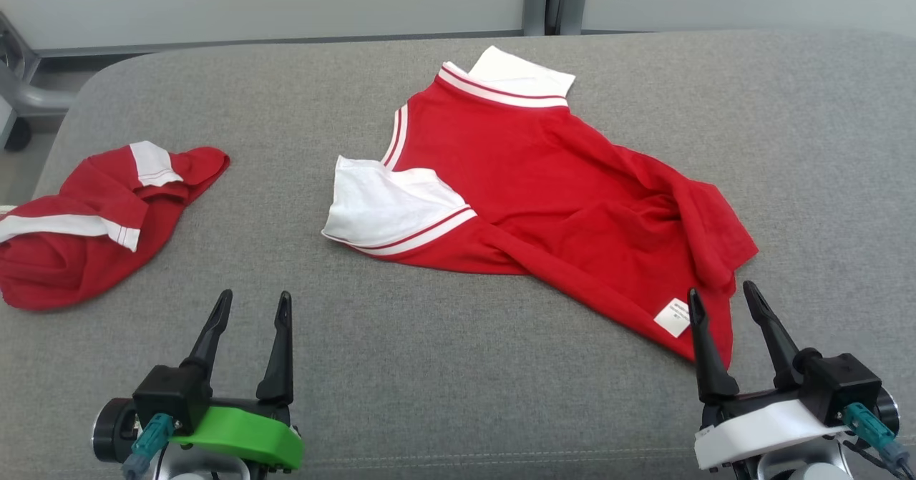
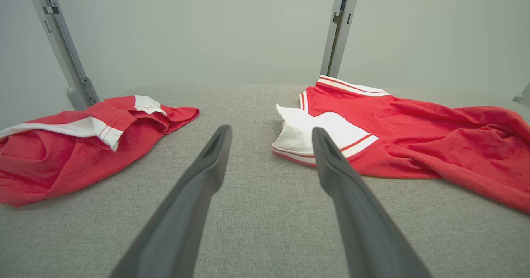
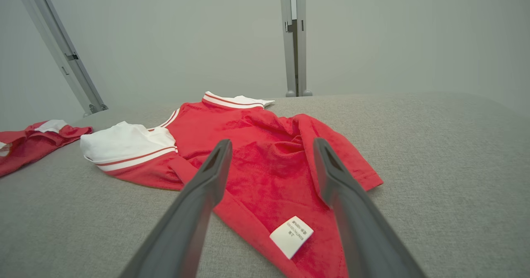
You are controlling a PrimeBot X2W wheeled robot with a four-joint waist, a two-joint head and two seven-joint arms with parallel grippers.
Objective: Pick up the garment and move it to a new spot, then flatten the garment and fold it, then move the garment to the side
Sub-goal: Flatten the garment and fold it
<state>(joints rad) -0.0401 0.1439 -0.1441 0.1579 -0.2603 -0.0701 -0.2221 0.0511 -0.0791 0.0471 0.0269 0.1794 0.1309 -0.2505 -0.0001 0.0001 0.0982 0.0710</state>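
A grey cloth-covered bench point(image 1: 458, 380) is seen across the head view, with pale wall panels and metal posts behind it. A red shirt point(image 1: 558, 194) is laid on the bench right of centre, spread out but not flat: the body is creased and a ridge of cloth is bunched along its right edge. 1 white sleeve with red and white trim is turned toward the left, and a second white piece with the same trim is seen at the far end. A smaller red and white bundle point(image 1: 79, 229) is crumpled at the bench's left edge, well apart from the shirt. The left gripper point(image 1: 255, 297) is held at the lower left over bare bench, between bundle and shirt; its 2 fingers point(image 1: 279, 351) are spread wide and nothing is held. The right gripper point(image 1: 720, 290) is held at the lower right, at the shirt's near hem; its 2 fingers point(image 1: 705, 351) are likewise spread wide with nothing gripped. Whether their tips touch the cloth cannot be told. A white label point(image 1: 673, 317), its print too small to be read, is fixed at that hem, just beside the right gripper's left finger
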